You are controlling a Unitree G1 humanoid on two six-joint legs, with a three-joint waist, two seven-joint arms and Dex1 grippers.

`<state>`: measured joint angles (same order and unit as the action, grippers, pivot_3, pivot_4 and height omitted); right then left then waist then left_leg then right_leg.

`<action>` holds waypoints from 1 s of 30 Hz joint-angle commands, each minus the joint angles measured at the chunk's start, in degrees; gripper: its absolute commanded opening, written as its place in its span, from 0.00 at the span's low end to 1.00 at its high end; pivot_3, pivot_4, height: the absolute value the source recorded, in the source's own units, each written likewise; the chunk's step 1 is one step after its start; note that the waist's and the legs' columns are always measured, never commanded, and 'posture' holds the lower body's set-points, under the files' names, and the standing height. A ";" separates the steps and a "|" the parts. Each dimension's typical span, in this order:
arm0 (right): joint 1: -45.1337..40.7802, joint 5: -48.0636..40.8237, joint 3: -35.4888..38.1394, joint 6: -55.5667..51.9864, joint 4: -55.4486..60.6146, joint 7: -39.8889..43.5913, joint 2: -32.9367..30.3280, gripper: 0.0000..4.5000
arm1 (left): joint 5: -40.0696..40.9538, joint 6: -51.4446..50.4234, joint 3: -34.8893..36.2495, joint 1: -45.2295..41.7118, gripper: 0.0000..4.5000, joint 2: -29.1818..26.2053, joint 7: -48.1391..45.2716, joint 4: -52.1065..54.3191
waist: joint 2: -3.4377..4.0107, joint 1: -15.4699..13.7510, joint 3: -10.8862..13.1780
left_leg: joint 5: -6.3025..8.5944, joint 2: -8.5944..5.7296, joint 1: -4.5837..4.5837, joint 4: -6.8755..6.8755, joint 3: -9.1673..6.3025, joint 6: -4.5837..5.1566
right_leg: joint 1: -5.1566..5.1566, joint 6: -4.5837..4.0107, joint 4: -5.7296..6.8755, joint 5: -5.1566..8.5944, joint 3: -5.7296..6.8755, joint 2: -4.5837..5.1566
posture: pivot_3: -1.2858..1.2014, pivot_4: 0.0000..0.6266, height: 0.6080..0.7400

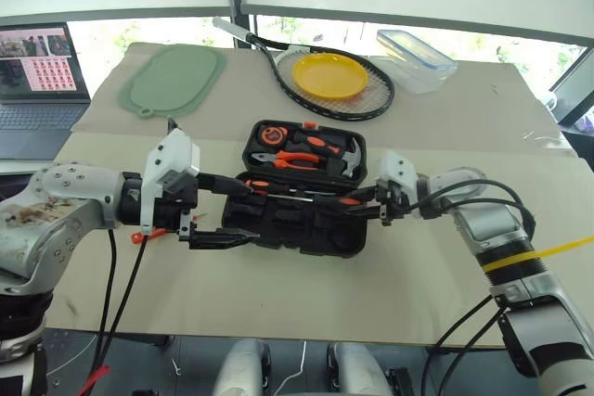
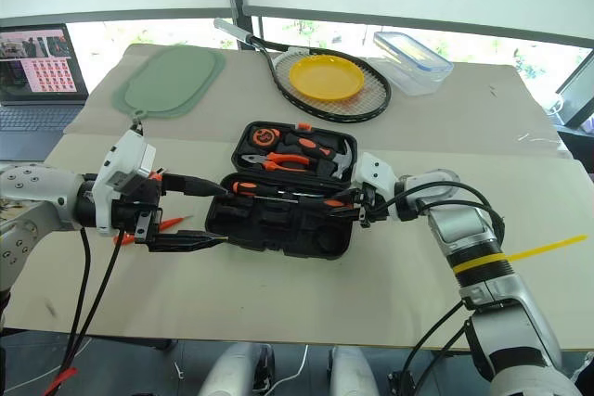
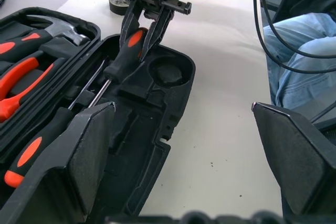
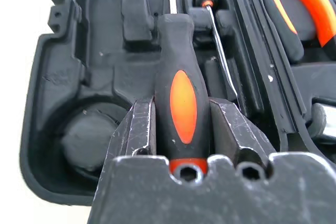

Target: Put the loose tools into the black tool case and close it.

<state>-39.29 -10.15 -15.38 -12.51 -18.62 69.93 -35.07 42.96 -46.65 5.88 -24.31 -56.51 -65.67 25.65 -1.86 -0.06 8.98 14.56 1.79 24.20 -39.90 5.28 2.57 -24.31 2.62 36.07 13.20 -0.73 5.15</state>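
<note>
The black tool case lies open mid-table, its lid half holding pliers and a hammer. My right gripper is shut on the black-and-orange handle of a screwdriver, whose steel shaft points into the case's near tray. Another screwdriver lies in a recess alongside. At the case's left end my left gripper is open, one finger over the tray and the other beyond the case's front edge. A slim orange tool lies on the table under my left arm, partly hidden.
Behind the case lie a racket with a yellow plate on it, a green mat and a clear lidded box. A laptop sits at the far left. A person's jeans-clad leg shows beyond the table.
</note>
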 commanded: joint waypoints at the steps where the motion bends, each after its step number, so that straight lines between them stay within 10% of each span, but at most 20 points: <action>1: -1.24 1.09 0.82 2.93 -1.26 1.02 -0.13 0.23 | 0.88 0.37 1.05 -0.43 1.00 -0.24 0.67 1.65 | 0.01 0.05 0.00 | 0.00 0.00 0.00 0.00 0.00 0.00 | 0.00 0.00 0.01 0.00 0.00 0.00 | 0.52 0.24 0.99; 5: -0.53 0.61 1.23 2.71 -0.46 2.15 0.00 0.23 | 0.74 0.59 0.98 -0.47 1.00 -0.29 0.89 1.66 | 0.01 0.08 0.00 | 0.00 0.01 -0.01 0.00 0.00 -0.01 | 0.01 0.00 0.01 0.00 0.00 0.01 | 0.52 0.24 0.99; 13: -2.39 -5.91 6.54 -5.94 6.97 -1.24 3.40 0.88 | -0.18 1.22 0.00 -1.25 1.00 -0.23 0.98 0.55 | 0.03 0.37 0.02 | -0.03 0.03 -0.01 0.02 -0.02 -0.05 | -0.02 -0.01 0.07 0.00 0.00 0.00 | 0.52 0.24 0.99; 19: -1.27 -4.30 5.92 -7.10 7.83 -5.71 6.22 0.88 | -0.79 1.94 -0.94 -1.96 1.00 0.67 1.39 -0.08 | 0.03 0.28 0.02 | -0.02 0.02 -0.02 0.02 -0.03 -0.05 | 0.02 -0.01 0.05 0.00 0.04 0.01 | 0.52 0.24 0.99; 30: 0.39 0.23 3.57 -5.35 5.41 -12.42 10.56 0.03 | -1.64 2.48 -1.36 -1.96 1.00 0.96 1.22 -0.43 | 0.04 0.45 0.02 | -0.05 0.01 -0.02 0.03 -0.02 -0.08 | -0.01 -0.02 0.07 -0.01 0.04 -0.01 | 0.52 0.24 0.99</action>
<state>-39.22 -10.92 -11.27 -19.21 -14.90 58.34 -24.63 41.57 -45.83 3.91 -25.23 -55.65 -64.25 24.88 -1.82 0.39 9.00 14.52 1.80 24.19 -39.86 5.27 2.50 -24.31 2.60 36.14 13.19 -0.69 5.14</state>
